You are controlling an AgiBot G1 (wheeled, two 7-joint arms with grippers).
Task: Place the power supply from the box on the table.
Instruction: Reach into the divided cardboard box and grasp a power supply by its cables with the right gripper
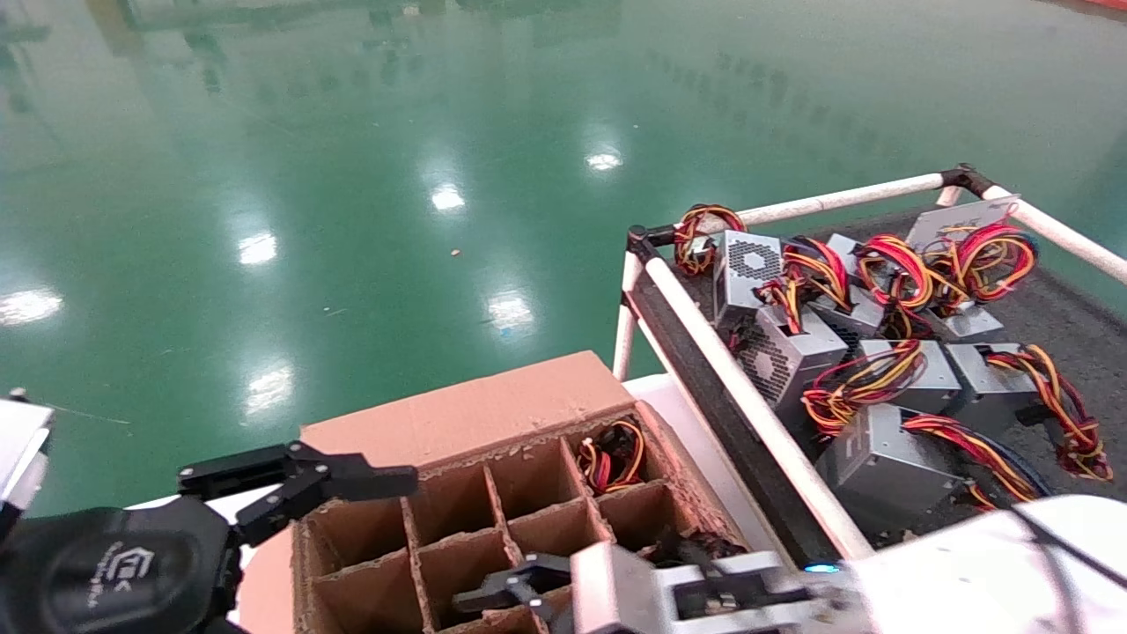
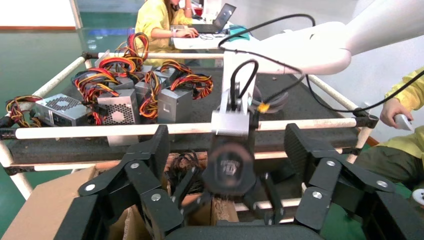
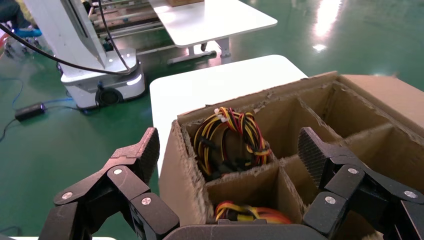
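The right claw (image 1: 506, 590) hangs wide open and empty over the box (image 1: 493, 493), above the near cells where a power supply (image 3: 227, 142) sits wires-up, so next it must drop in and grip; the left claw (image 1: 352, 484) waits open and empty beside the box.

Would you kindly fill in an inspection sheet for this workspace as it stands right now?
Surface: the table, dark felt top inside white pipe rails, right of the box.
Job's things: the box, open, most cells bare; a wire bundle fills a far cell, another a nearer one. Finished power supplies crowd the table.
Clutter: nothing seen.
Grippers: right gripper open above the box's near edge; left gripper open at the box's left edge; neither holds anything.
Cables: black cables along the right arm.
Surroundings: green glossy floor; people seated beyond the table.
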